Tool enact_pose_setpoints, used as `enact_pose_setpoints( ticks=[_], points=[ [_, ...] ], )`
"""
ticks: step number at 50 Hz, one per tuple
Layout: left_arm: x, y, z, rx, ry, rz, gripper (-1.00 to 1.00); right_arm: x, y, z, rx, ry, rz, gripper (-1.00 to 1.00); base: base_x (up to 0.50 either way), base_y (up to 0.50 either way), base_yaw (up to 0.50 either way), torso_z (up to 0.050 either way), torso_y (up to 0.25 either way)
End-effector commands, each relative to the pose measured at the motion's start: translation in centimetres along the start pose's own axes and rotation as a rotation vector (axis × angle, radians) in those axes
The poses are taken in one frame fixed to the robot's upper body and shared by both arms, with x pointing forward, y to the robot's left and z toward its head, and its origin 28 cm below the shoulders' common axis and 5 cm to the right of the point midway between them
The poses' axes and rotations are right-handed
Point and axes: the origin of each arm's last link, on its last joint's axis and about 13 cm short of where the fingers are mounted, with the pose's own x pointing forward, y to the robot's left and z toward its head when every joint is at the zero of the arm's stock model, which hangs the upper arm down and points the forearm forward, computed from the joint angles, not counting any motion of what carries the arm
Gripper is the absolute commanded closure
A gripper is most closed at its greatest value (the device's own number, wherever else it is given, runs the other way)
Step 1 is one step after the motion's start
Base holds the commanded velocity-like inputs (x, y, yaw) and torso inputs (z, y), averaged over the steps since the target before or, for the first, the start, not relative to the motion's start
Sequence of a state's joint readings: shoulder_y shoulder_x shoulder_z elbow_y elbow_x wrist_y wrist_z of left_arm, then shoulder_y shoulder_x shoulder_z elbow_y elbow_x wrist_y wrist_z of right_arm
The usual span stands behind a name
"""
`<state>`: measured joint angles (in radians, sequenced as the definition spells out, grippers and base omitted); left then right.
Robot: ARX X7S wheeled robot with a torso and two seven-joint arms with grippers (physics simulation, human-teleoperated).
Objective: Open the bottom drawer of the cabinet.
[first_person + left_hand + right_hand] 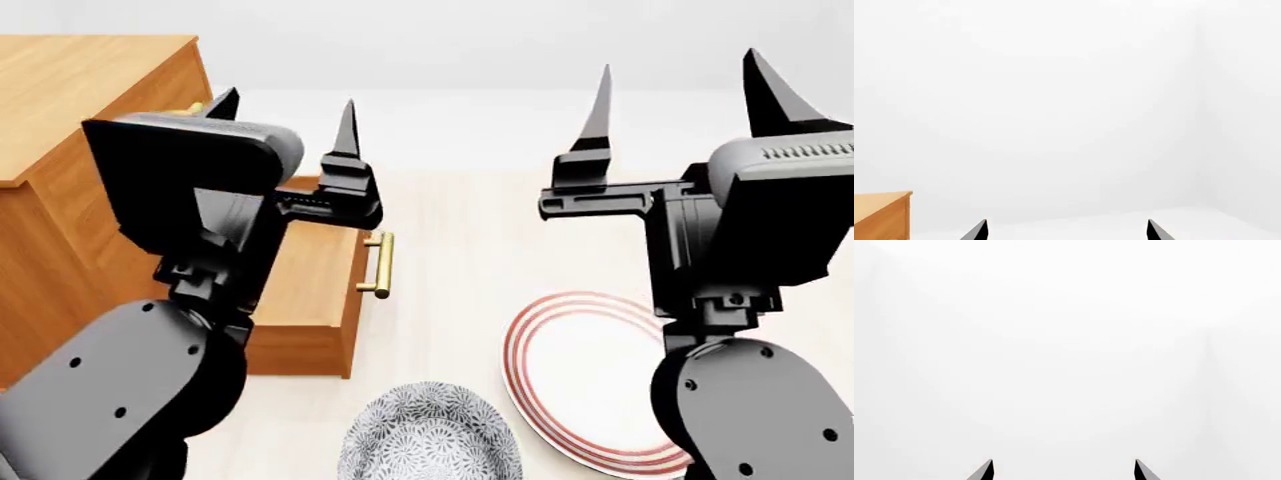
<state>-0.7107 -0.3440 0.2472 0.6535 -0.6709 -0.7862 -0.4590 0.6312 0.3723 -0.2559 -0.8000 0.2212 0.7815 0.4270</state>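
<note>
The orange-brown cabinet (80, 110) stands at the left of the head view; one corner also shows in the left wrist view (881, 215). Its bottom drawer (314, 285) sticks out from the cabinet front, with its brass bar handle (380, 262) facing right. The two upper drawers are mostly hidden behind my left arm. My left gripper (286, 105) is open and empty, raised above the drawer, fingers pointing up; the left wrist view (1066, 227) shows only white wall between its tips. My right gripper (679, 70) is open and empty, raised at the right, and it too sees only white wall (1063, 467).
A white plate with red rings (587, 370) lies on the pale surface to the right of the drawer. A grey patterned bowl (427, 435) sits near the view's lower edge, in front of the drawer. White walls lie beyond.
</note>
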Motion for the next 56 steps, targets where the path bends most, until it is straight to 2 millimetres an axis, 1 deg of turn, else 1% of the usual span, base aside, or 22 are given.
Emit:
enact_pose_setpoints(
  ticks=[1,8,15,23,27,46,50,55,56],
  points=[
    [-0.6,-0.1,1.7,0.026,-0.168,0.025,-1.0,-0.1,-0.1,2.4,-0.033,-0.116,0.0,-1.0,0.0,0.0,0.0,0.0,0.0],
    [-1.5,-0.6,3.2,0.047,-0.309,0.041,-1.0,-1.6,0.3,3.6,-0.068,-0.218,0.023,-1.0,0.0,0.0,0.0,0.0,0.0],
    [-2.1,-0.9,3.7,0.062,-0.346,0.039,-1.0,-2.0,0.2,4.2,-0.055,-0.253,0.037,-1.0,0.0,0.0,0.0,0.0,0.0],
    [-2.8,-1.0,3.9,0.049,-0.392,0.025,-1.0,-2.4,0.2,4.8,-0.051,-0.281,0.037,-1.0,0.0,0.0,0.0,0.0,0.0],
    [-3.2,-1.1,3.8,0.049,-0.398,0.014,-1.0,-2.4,0.2,4.8,-0.051,-0.279,0.039,-1.0,0.0,0.0,0.0,0.0,0.0],
    [-3.1,-1.1,3.8,0.058,-0.389,0.015,-1.0,-2.2,0.2,4.7,-0.051,-0.274,0.04,-1.0,0.0,0.0,0.0,0.0,0.0],
    [-2.9,-1.1,4.2,0.062,-0.397,0.013,-1.0,-2.0,0.1,5.0,-0.053,-0.283,0.037,-1.0,0.0,0.0,0.0,0.0,0.0],
    [-1.5,-0.9,5.5,0.047,-0.405,0.006,-1.0,0.2,-0.3,5.3,-0.033,-0.276,0.029,-1.0,0.0,0.0,0.0,0.0,0.0],
    [-1.0,-0.9,6.1,0.045,-0.411,0.004,-1.0,0.8,-0.4,5.5,-0.025,-0.28,0.023,-1.0,0.0,0.0,0.0,0.0,0.0]
  ],
)
